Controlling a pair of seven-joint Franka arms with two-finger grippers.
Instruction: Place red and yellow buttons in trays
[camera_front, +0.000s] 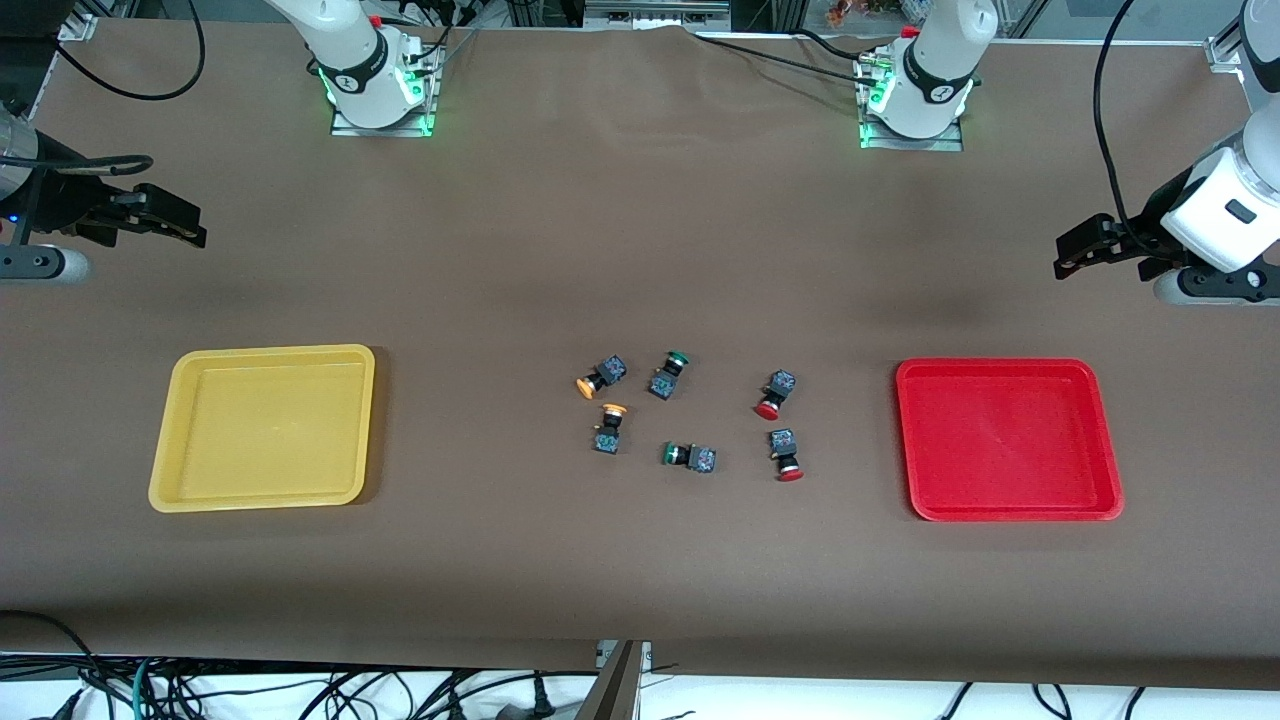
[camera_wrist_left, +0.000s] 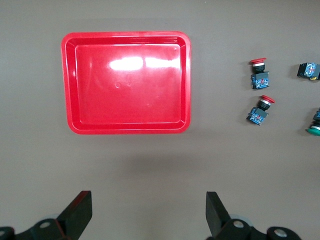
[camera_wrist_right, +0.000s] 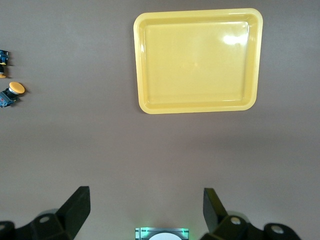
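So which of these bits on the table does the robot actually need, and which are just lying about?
For the job:
- two red buttons
- two yellow buttons
- red tray
- yellow tray
- left gripper and right gripper, both open, waiting over bare table

Just lying about:
- two green buttons, lying among the others

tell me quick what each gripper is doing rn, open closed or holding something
left gripper: open, holding nothing, up over bare table by the red tray.
right gripper: open, holding nothing, over bare table by the yellow tray.
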